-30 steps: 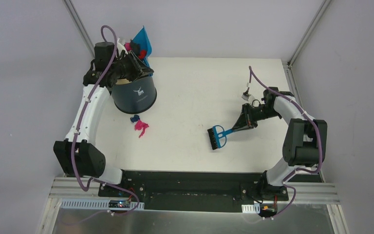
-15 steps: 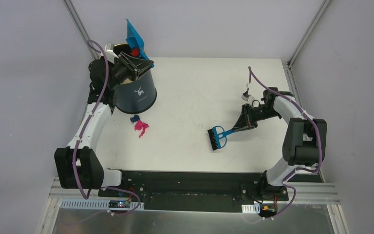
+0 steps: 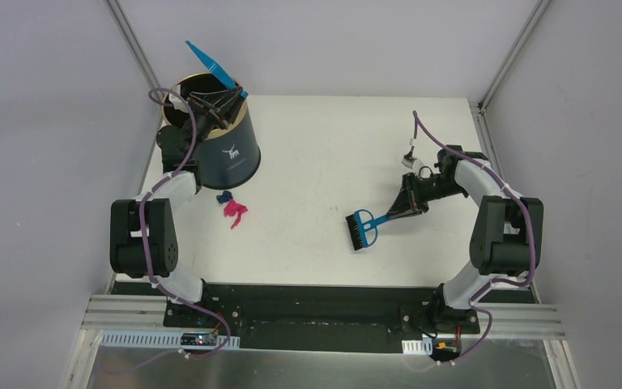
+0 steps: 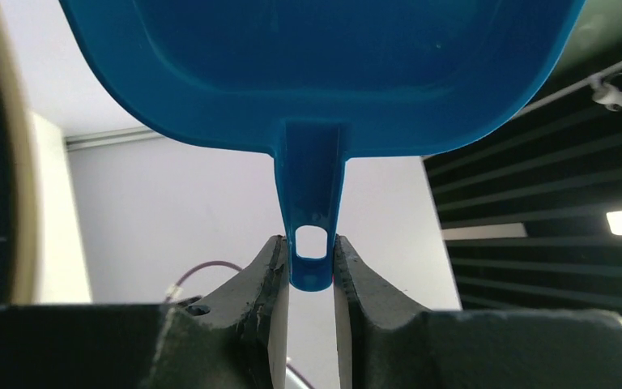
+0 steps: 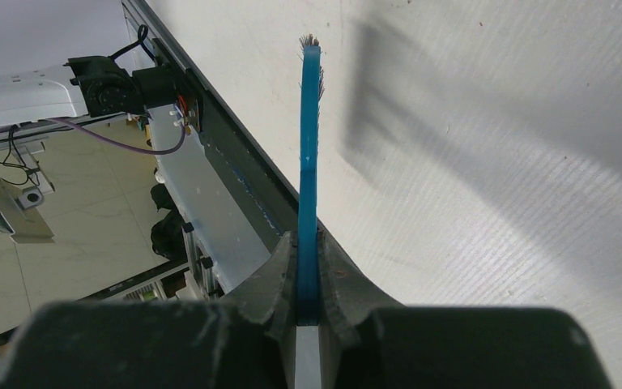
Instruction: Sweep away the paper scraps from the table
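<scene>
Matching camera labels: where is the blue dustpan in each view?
Top external: dustpan upper left, edge-on above the bin.
Left wrist: dustpan fills the top, handle pinched in the left gripper.
Right wrist: not in it.
Shared landmark: the bin's gold rim, at the left wrist view's left edge.

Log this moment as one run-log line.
left gripper: shut on dustpan, tipped over bin | right gripper: shut on brush | paper scraps: pink and blue bits on table beside bin
</scene>
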Robot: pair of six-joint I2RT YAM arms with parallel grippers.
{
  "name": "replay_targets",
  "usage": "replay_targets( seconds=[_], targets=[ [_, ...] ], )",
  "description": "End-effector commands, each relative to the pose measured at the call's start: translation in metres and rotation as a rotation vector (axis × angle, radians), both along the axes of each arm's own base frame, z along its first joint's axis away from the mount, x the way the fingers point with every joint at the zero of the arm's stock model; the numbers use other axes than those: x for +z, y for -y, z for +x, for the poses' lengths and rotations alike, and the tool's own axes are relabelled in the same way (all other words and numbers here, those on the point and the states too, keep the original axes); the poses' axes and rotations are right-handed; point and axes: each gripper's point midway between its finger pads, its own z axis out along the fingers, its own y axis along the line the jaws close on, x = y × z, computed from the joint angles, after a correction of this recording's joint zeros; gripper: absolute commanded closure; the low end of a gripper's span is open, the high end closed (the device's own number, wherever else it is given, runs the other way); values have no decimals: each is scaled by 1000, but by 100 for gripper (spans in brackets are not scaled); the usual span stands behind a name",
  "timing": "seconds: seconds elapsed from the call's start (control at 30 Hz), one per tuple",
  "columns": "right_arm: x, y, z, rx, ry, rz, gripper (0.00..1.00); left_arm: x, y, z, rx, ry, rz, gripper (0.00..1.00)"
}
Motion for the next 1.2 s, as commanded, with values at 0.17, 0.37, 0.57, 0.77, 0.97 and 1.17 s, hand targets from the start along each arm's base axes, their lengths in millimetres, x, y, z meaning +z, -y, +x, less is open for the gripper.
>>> replay_targets(
  seconds=[0.17, 0.37, 0.57, 0.77, 0.97, 1.17],
  targets=[
    [5, 0, 5, 14, 36, 12, 100, 64, -2, -45, -12, 240, -34, 100],
    [5, 0, 5, 14, 37, 12, 100, 80, 11, -62, -66, 287, 67, 100],
    [4, 0, 5, 15, 31, 11, 100, 68, 25, -90, -34, 157, 497, 100],
    [5, 0, 5, 14, 36, 10, 100, 52, 28, -131, -42, 126, 676, 100],
    [4, 0, 5, 10, 37, 8, 100, -16, 29, -165, -117, 13, 765, 100],
    [1, 0, 7, 6, 28, 6, 100, -73, 44, -215, -252, -42, 902, 100]
  ],
)
